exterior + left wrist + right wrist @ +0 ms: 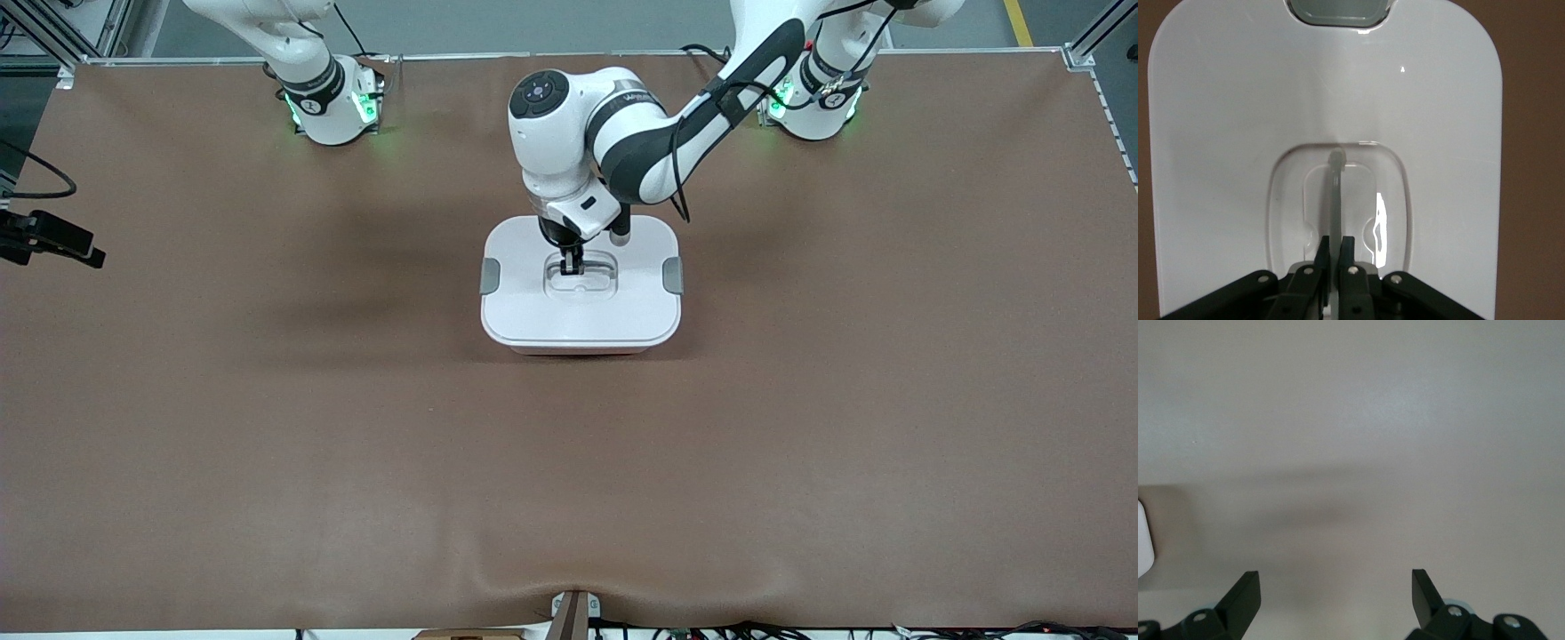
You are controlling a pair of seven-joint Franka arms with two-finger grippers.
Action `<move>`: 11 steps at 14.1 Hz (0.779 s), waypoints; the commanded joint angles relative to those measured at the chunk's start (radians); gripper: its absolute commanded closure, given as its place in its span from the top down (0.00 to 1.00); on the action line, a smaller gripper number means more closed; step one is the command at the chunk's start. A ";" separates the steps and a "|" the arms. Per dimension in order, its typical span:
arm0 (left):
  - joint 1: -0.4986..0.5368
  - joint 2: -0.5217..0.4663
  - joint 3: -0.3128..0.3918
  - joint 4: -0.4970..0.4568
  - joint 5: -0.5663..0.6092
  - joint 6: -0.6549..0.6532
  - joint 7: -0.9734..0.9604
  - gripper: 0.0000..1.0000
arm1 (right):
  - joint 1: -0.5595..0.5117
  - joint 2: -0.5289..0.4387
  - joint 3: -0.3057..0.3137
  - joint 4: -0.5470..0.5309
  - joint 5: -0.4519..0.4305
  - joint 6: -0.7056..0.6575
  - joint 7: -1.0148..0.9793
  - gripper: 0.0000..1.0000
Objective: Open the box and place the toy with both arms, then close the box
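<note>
With the left gripper [572, 264] down in the recess of the white lid [533, 307], its fingers [1348, 250] are pinched together on the thin upright handle [1335, 193] that stands betw them, so the step in hand looks like the lid grab: either lifting it off to open the box [582, 347] or the last touch of closing it, can't tell which from here. The lid sits flat on the tub, w/ a grey clip [490, 276] at each short end, both well out from the fingers and seemingly flush. The toy isn't visible anywhere; whether it's inside can't be seen thru the lid.

Right gripper [1335, 587] is at the far left edge of the front view; its own wrist view shows fingers [1245, 593] wide apart, nothing betw them, over a pale blurred surface. That arm waits.

Next move, if opening: a straight pull up, grip kept firm on that slim handle, which could slip; the clips may need releasing first.

Surface: brown mat [267, 400] covering the table, a slight ripple at the edge nearest the front camera. Aluminium framing and grey floor round the edges
</note>
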 commanded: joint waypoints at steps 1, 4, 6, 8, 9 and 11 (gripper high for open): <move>-0.016 0.019 0.003 0.040 0.028 0.000 -0.083 0.00 | -0.010 -0.017 0.007 -0.009 -0.001 -0.009 -0.011 1.00; -0.016 0.019 0.003 0.043 0.037 0.000 -0.083 0.00 | -0.016 -0.016 0.004 -0.009 -0.001 -0.012 -0.025 1.00; -0.016 0.019 0.003 0.042 0.036 0.000 -0.083 0.00 | -0.025 -0.013 0.002 -0.009 -0.001 -0.011 -0.044 1.00; -0.016 0.019 0.003 0.040 0.034 0.000 -0.083 0.00 | -0.022 -0.013 0.002 -0.009 -0.001 -0.009 -0.044 1.00; -0.016 0.020 0.003 0.037 0.034 0.000 -0.083 0.00 | -0.021 -0.013 0.002 -0.009 -0.001 -0.008 -0.042 1.00; -0.016 0.020 0.003 0.037 0.033 0.000 -0.083 0.00 | -0.019 -0.013 0.004 -0.009 -0.001 -0.005 -0.041 1.00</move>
